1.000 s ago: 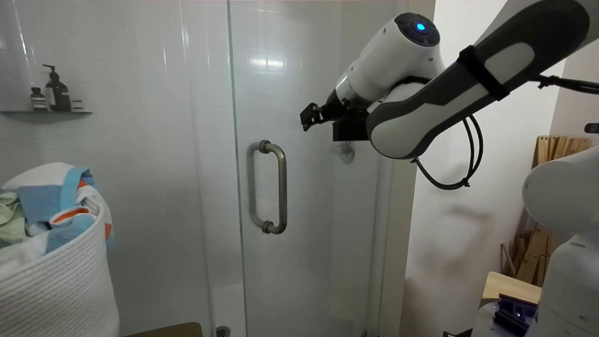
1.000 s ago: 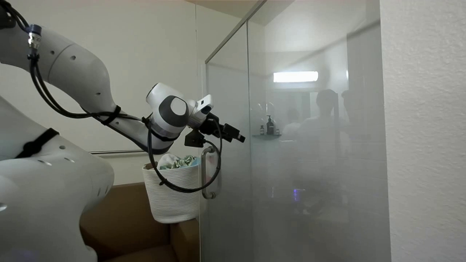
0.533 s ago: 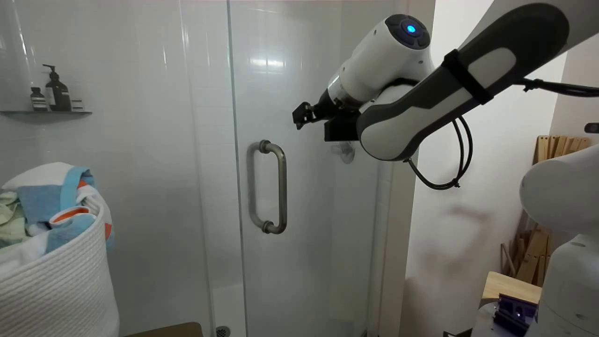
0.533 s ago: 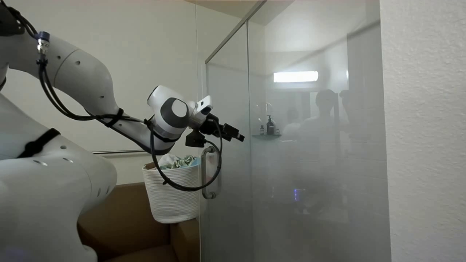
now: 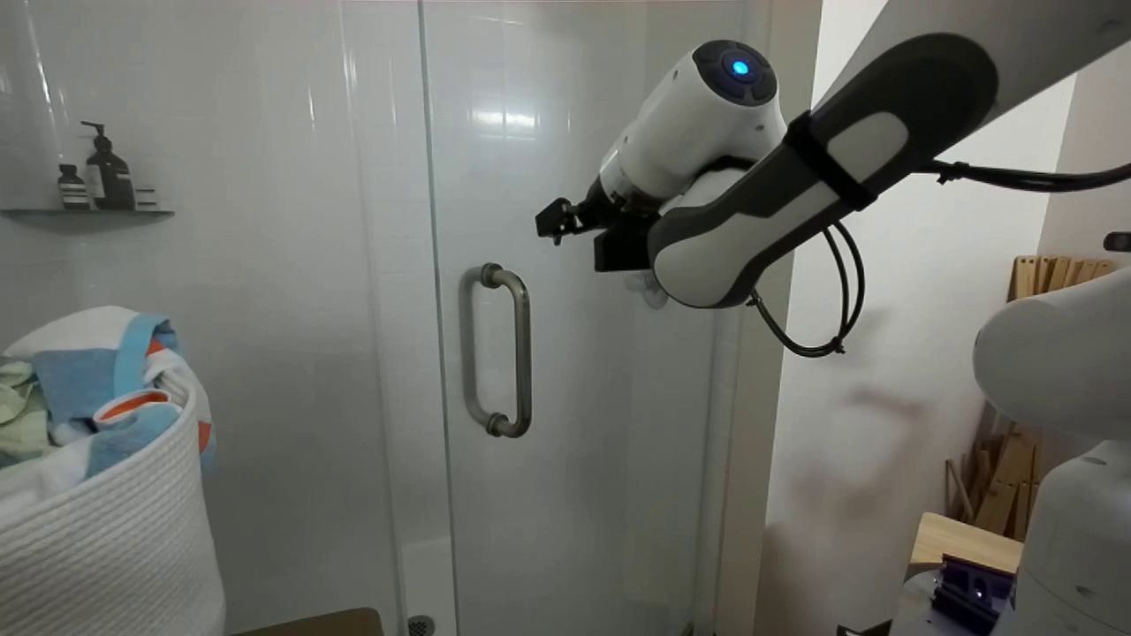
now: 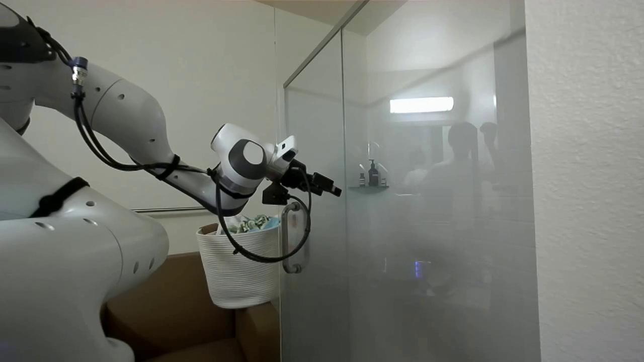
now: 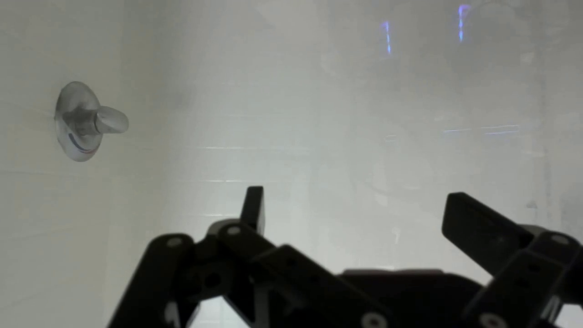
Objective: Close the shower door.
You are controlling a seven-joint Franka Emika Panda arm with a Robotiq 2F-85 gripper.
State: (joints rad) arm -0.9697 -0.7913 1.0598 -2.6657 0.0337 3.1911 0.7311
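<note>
Exterior view: shower door (image 5: 581, 353), long axis vertical.

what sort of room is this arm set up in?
Most likely a bathroom: there's a glass shower door, a shower control knob in the wrist view, and a shelf with a pump bottle on it.

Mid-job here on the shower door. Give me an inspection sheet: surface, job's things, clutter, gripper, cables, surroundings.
Surface: shower door, clear upright glass with reflections.
Job's things: door appears ajar; handle apart from the jaws.
Clutter: white basket heaped with cloths.
Gripper: jaws open, holding nothing; contact with the door unclear.
Cables: a black loop crosses in front of the handle in an exterior view; contact unclear.
Surroundings: corner shelf with dark bottles; shower valve seen through the door.
</note>
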